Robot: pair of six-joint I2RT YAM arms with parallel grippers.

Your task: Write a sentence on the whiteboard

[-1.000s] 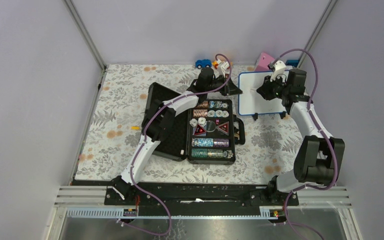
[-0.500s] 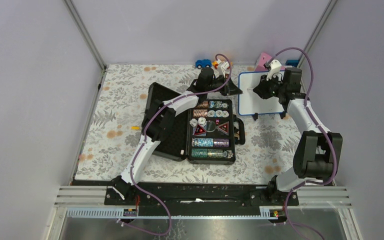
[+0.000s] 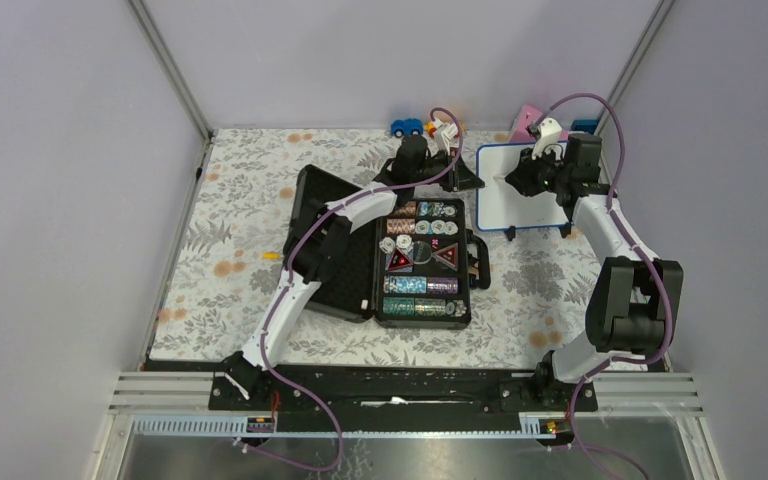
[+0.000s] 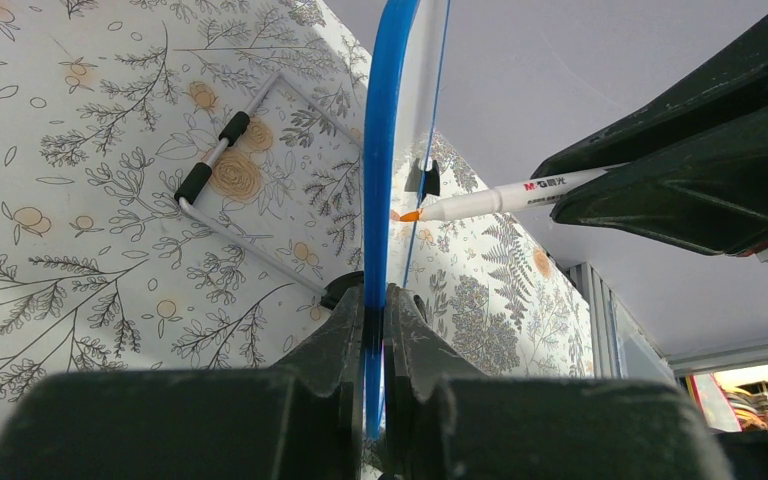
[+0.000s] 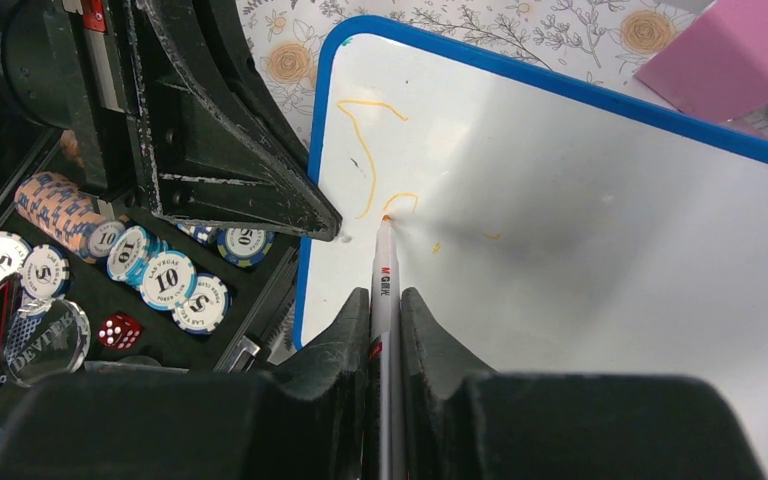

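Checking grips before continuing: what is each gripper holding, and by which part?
Left gripper pinches the whiteboard by its blue frame edge. Right gripper grips the marker by its barrel, tip at the board.

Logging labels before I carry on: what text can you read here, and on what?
"M&G" on the marker; the characters after it are too small.
"10", "5" and "50" on the poker chips.
Lettering on the clear disc is too blurred.
The whiteboard carries only orange strokes, no readable word.
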